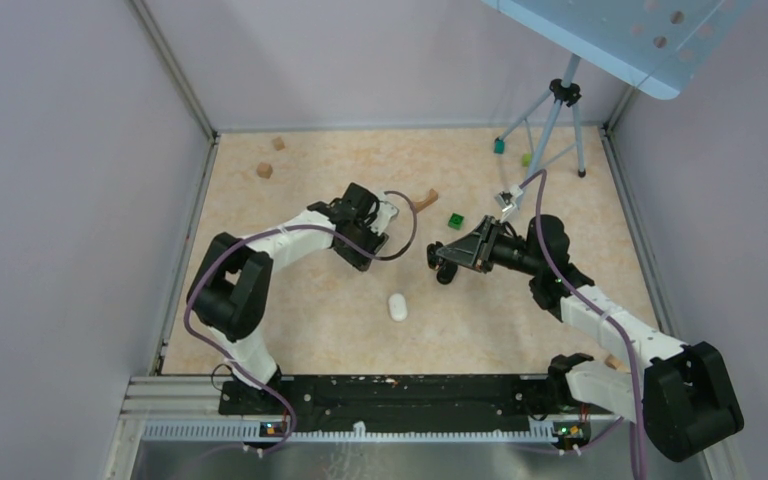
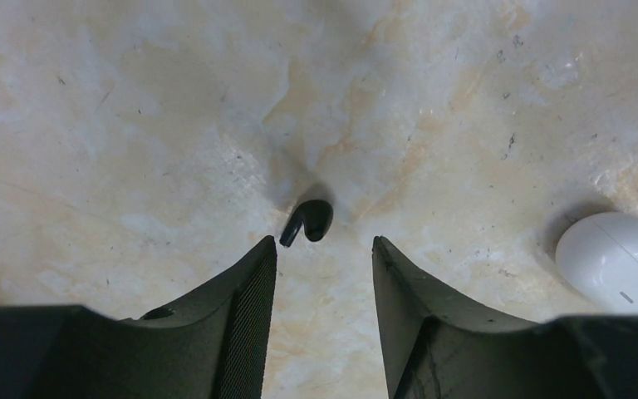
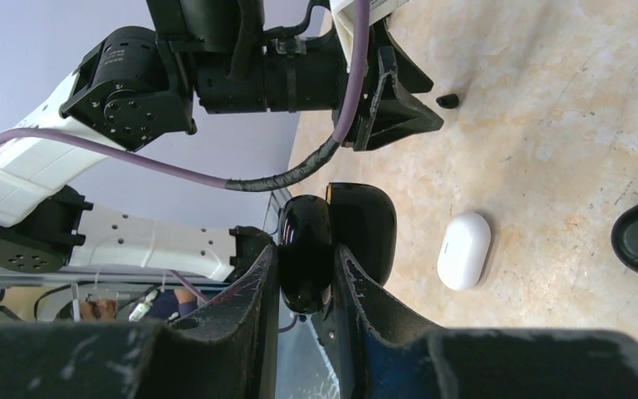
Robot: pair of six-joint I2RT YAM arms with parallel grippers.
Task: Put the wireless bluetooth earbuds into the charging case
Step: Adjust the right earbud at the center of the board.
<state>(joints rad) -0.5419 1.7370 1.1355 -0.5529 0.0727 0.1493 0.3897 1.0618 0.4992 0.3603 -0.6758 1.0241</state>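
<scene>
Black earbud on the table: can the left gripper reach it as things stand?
Probably yes: the earbud lies bare just ahead of the left gripper, in line with its parted fingers; the white case sits well aside.

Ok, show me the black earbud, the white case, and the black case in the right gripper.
black earbud [image 2: 316,219], left wrist view, on its rounded head.
white case [image 3: 463,249], right wrist view, middle of its shell.
black charging case [image 3: 306,248], right wrist view, on the glossy half that is gripped.
</scene>
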